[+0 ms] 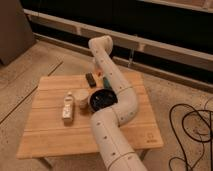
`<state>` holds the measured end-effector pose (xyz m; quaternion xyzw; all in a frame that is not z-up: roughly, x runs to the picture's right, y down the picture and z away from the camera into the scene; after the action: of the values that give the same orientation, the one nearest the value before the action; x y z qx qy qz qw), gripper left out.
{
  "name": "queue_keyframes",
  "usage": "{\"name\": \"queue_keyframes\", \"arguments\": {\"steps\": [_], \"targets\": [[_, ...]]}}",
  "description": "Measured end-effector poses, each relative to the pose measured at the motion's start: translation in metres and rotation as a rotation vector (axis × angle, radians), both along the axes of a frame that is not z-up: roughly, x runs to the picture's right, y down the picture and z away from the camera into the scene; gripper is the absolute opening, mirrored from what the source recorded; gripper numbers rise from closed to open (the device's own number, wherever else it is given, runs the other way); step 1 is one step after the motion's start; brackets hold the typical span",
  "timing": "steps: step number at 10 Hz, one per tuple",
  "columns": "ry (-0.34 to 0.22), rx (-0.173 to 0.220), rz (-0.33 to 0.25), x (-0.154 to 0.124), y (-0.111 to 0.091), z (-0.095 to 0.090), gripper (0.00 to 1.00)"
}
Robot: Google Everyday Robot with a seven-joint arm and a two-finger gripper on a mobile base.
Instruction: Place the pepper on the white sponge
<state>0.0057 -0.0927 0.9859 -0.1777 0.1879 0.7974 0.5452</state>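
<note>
The white bottle lies on the left half of the wooden table, oblong and whitish with tan marks. A small orange spot that looks like the pepper shows at the gripper's tip, above the table. My white arm rises from the bottom of the view, bends above the black bowl and reaches the far edge. There the gripper hangs down from the wrist, near a dark block. It is shut, and the pepper seems to be in it.
A round beige cup stands between the bottle and the black bowl. A small green item lies beside the arm. Black cables trail on the floor to the right. A dark wall with a ledge runs behind the table.
</note>
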Motion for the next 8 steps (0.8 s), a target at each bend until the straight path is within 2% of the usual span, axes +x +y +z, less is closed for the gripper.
{"name": "queue_keyframes", "arguments": {"steps": [3, 8], "targets": [[0.008, -0.038, 0.039, 0.017, 0.022, 0.019, 0.00], [-0.001, -0.082, 0.030, 0.013, 0.047, 0.038, 0.00]]}}
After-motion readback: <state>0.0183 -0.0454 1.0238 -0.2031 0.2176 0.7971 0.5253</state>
